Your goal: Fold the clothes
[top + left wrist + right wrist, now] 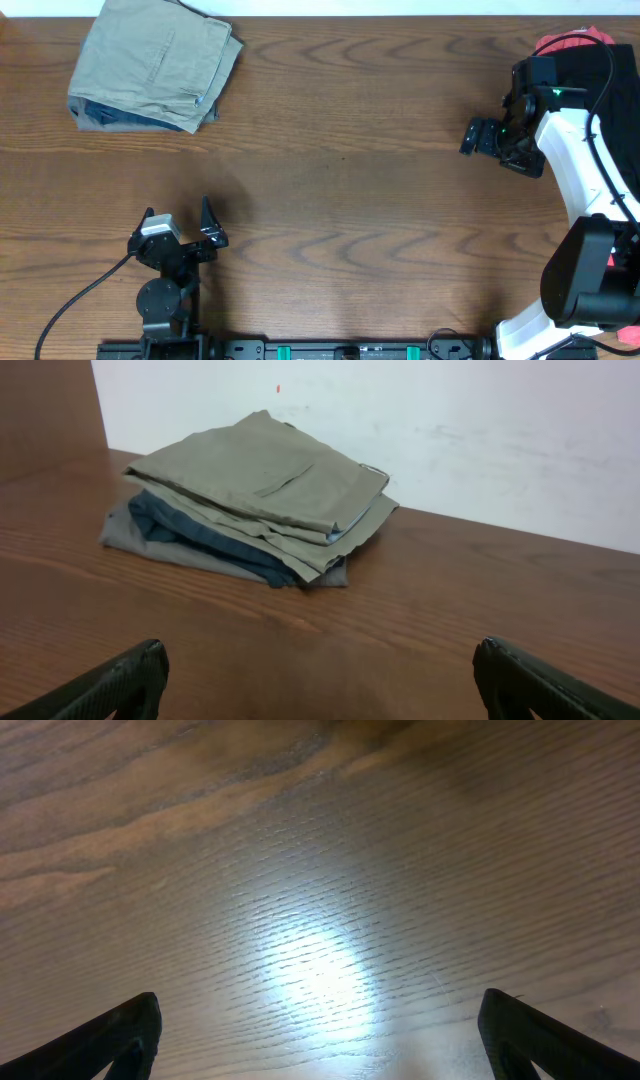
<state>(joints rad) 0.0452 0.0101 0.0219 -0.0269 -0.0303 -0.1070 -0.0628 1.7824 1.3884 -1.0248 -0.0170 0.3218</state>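
Observation:
A stack of folded clothes (pixel 155 65) lies at the table's far left: khaki shorts on top, navy denim and grey pieces under them. It also shows in the left wrist view (pixel 255 500). A black and red pile (pixel 590 50) lies at the far right edge, partly hidden by the right arm. My left gripper (pixel 185 225) is open and empty near the front left (pixel 320 680). My right gripper (pixel 480 137) is open and empty over bare wood (pixel 320 1040), just left of the black and red pile.
The wooden table (pixel 350 180) fills the view. A white wall (pixel 450 420) stands behind the folded stack. A black cable (pixel 80 300) runs from the left arm's gripper end to the front left corner.

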